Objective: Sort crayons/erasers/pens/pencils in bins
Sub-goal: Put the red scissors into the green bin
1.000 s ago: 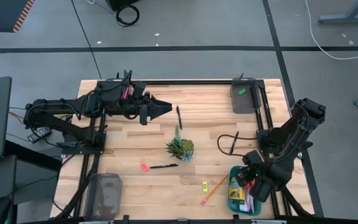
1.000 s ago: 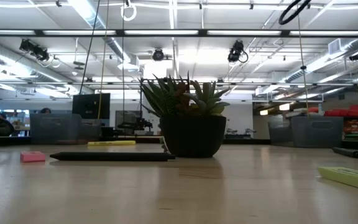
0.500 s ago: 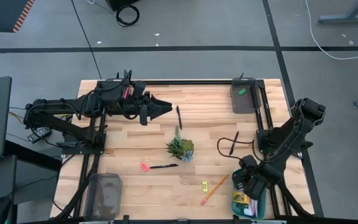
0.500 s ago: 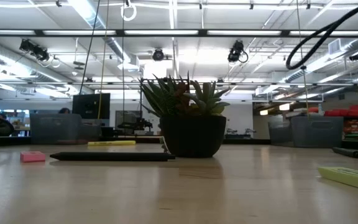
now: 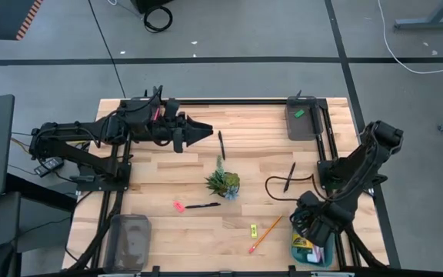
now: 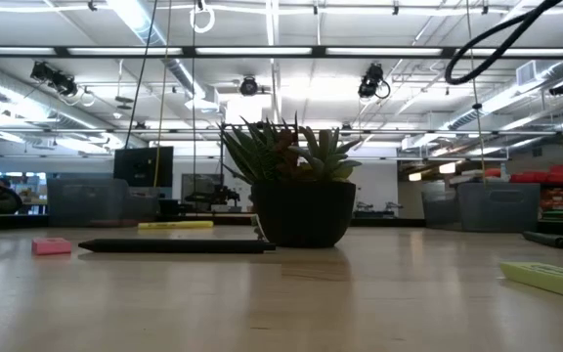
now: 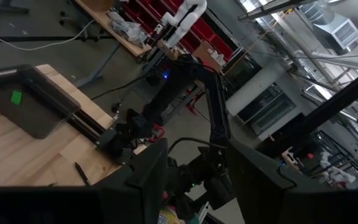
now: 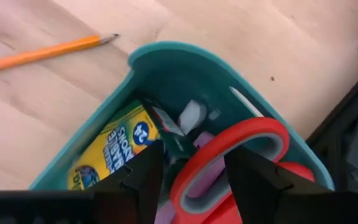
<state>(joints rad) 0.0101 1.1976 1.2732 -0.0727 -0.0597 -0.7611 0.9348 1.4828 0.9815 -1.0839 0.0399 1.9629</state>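
My right gripper (image 8: 194,180) hangs open, pointing down, over the teal bin (image 8: 166,59) at the table's near right (image 5: 318,258). In the bin lie the yellow crayon box (image 8: 110,152) and red-handled scissors (image 8: 241,146); my fingers straddle the red handle. An orange pencil (image 5: 264,235) and a yellow eraser (image 5: 253,229) lie left of the bin. A pink eraser (image 5: 178,206) and black pens (image 5: 204,205) (image 5: 221,145) (image 5: 290,175) lie loose. A green eraser (image 5: 299,113) sits in the far dark bin (image 5: 308,127). My left gripper (image 5: 204,132) waits open, level, at the far left. My right gripper stands over the scissors' red handle loop (image 8: 194,171), one finger on either side of it, coming from above. I cannot tell whether the fingers touch it; the scissors lie in the teal bin.
A potted spiky plant (image 5: 223,183) stands mid-table. A translucent grey bin (image 5: 129,238) sits at the near left. A black cable loop (image 5: 275,185) hangs above the table by the right arm. Open wood shows between the plant and the bins.
My right gripper has sunk a little over the teal bin and rolled about its own axis, its opening unchanged. The black cable loop near it has swung aside, still crossing over the pen.
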